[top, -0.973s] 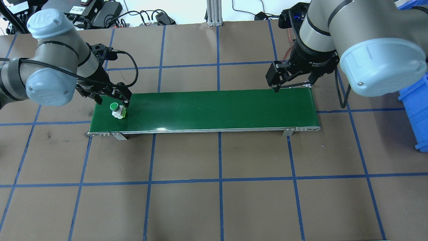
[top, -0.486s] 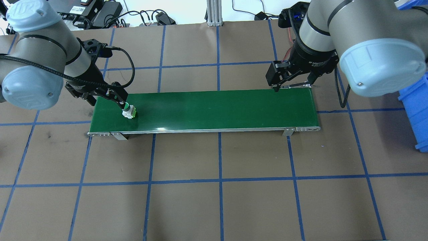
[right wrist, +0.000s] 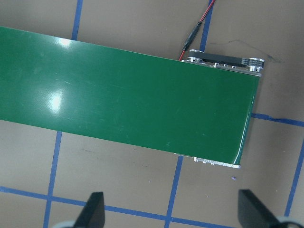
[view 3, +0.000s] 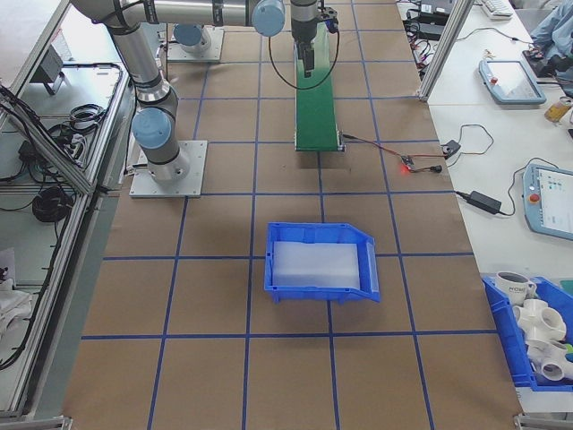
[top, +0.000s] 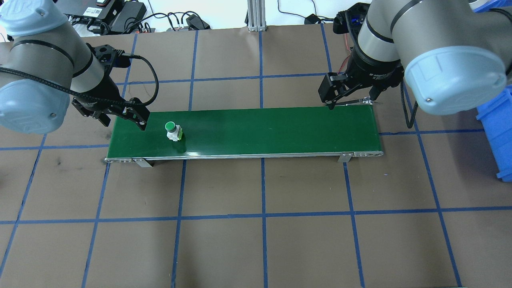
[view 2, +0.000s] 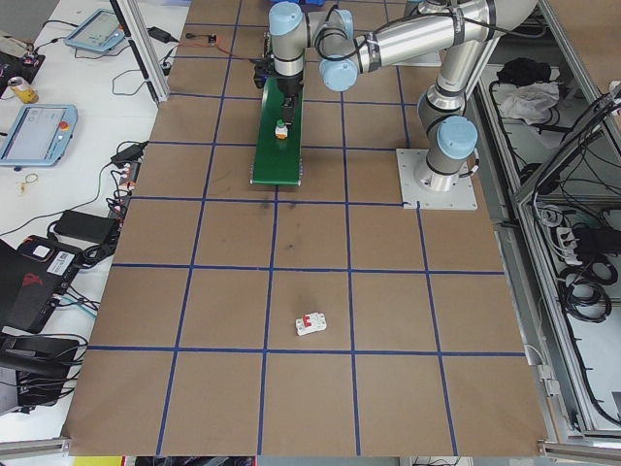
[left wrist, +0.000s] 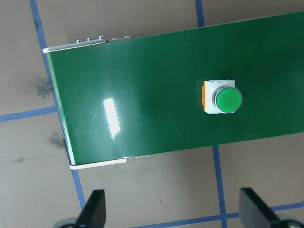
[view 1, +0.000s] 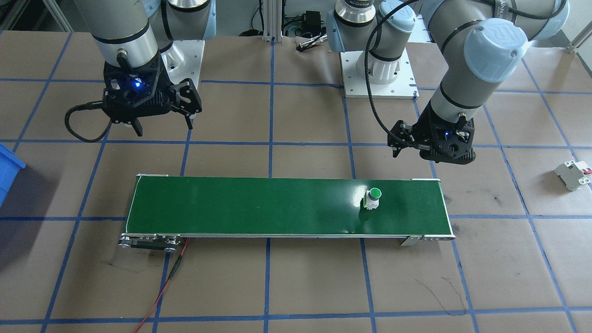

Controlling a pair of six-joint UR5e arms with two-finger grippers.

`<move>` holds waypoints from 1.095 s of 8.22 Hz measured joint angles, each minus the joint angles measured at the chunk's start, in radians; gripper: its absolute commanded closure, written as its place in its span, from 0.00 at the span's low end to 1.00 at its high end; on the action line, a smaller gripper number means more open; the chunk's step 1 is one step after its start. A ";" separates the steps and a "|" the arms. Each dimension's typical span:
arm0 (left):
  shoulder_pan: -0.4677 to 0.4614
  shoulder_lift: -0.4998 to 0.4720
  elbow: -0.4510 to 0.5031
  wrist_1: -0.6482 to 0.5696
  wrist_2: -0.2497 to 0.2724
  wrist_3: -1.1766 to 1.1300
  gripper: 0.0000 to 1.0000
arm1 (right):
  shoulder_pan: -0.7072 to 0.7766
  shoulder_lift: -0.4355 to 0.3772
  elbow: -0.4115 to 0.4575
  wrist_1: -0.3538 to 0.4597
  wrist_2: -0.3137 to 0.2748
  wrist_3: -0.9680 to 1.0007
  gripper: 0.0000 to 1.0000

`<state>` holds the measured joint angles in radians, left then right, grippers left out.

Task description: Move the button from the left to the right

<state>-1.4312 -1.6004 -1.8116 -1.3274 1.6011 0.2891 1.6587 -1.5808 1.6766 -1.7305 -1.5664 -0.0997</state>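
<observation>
In the front-facing view, you see the button point(view 1: 373, 198) standing upright on the green belt point(view 1: 259, 208), near the belt end on the robot's left side. The left gripper point(view 1: 432, 149) hangs behind that end, apart from the button; its jaws I cannot tell here. The right gripper point(view 1: 163, 124) waits with spread jaws behind the other end.

In the overhead view, the button point(top: 173, 131) is free on the belt point(top: 272, 130), and the left gripper point(top: 122, 119) is just beside it, toward the belt end, jaws spread and holding nothing. The right gripper point(top: 350, 102) hovers open at the far end. So I judge the task is only begun: the button has nearly the whole belt to travel.

In the left wrist view, the button point(left wrist: 220, 97) lies ahead of the spread fingertips point(left wrist: 93, 207), not between them.

In the right wrist view, you find only bare belt point(right wrist: 123, 104), no button.
</observation>
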 measured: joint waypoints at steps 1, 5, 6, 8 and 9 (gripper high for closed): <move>-0.006 0.009 0.002 -0.002 -0.014 0.000 0.00 | 0.000 0.000 0.000 -0.001 0.003 0.000 0.00; -0.039 0.068 -0.006 -0.012 -0.025 0.003 0.00 | -0.004 0.001 -0.001 0.005 0.005 0.003 0.00; -0.052 0.080 -0.007 -0.013 -0.024 0.006 0.00 | -0.005 0.002 -0.001 0.007 0.007 0.000 0.00; -0.070 0.119 -0.008 -0.022 -0.019 0.007 0.00 | -0.006 0.015 -0.001 0.009 0.012 -0.002 0.01; -0.080 0.129 -0.009 -0.037 -0.020 0.000 0.00 | -0.007 0.032 -0.001 0.003 0.019 -0.005 0.06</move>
<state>-1.5109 -1.4710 -1.8202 -1.3647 1.5809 0.2893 1.6520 -1.5485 1.6752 -1.7274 -1.5475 -0.1043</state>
